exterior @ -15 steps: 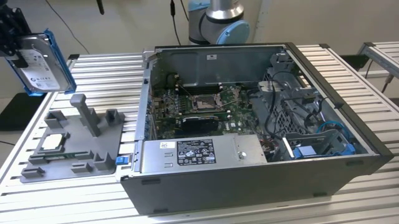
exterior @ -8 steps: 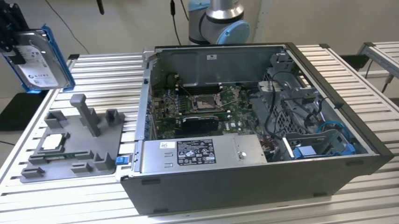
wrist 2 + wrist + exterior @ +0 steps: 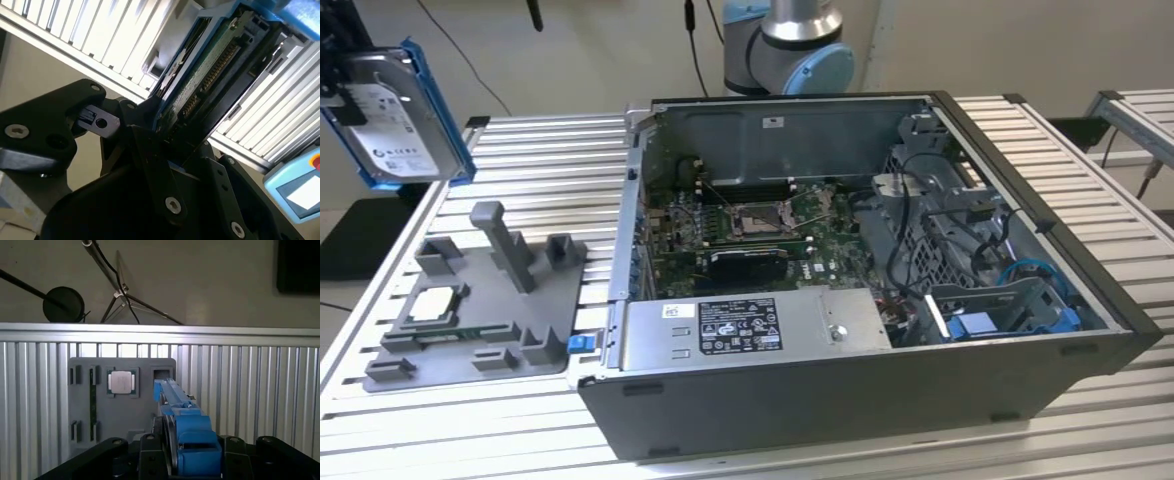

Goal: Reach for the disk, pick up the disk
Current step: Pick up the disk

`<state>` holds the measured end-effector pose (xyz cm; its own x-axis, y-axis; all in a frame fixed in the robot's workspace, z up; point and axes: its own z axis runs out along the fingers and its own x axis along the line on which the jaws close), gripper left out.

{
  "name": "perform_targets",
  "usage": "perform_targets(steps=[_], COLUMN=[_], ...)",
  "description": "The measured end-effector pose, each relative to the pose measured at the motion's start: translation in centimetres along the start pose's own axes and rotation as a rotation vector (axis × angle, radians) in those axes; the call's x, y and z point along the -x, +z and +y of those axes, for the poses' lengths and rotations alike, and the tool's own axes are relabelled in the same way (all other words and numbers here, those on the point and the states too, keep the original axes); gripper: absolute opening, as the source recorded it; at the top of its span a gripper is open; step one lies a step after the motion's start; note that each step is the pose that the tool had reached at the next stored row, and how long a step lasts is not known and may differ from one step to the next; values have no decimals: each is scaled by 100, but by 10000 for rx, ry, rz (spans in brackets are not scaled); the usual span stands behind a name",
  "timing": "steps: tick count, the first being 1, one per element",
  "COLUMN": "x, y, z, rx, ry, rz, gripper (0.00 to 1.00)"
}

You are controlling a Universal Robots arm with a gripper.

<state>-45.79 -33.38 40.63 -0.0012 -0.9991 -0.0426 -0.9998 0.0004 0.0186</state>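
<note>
**While the case lies open, the disk hangs clear of the bench**

As I read my feeds, the disk is up in the air at about ten o'clock from the open computer case in the exterior view. It stands roughly upright with a slight tilt. Its white label faces that camera and its blue bracket runs along its edges. It touches neither the bench nor anything lying on it.

The hand is clamped on the disk. In the second wrist view I see black fingers pressed on both flat sides of it, with the green circuit board and connector row of the disk reaching out past them. In the first wrist view the disk shows edge-on, blue bracket toward me, seated in the hand.

At six o'clock from the disk in the exterior view, well apart from it, a grey fixture tray lies flat on the slatted bench. A small square chip sits in one of its pockets. The first wrist view shows the same tray and chip beyond the far end of the disk.

At three o'clock from the tray the case lies on its side. Its motherboard is exposed, and a boxy silver power supply fills the near compartment. At twelve o'clock from the case stands the base of the arm.
</note>
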Motion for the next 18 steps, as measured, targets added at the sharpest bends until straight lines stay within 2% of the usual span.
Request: perform_targets(steps=[9, 18], x=[8, 16], y=[-201, -371], z=[3, 7], rx=[1, 0], ry=[-1, 0], rz=[0, 0], gripper=[0, 0])
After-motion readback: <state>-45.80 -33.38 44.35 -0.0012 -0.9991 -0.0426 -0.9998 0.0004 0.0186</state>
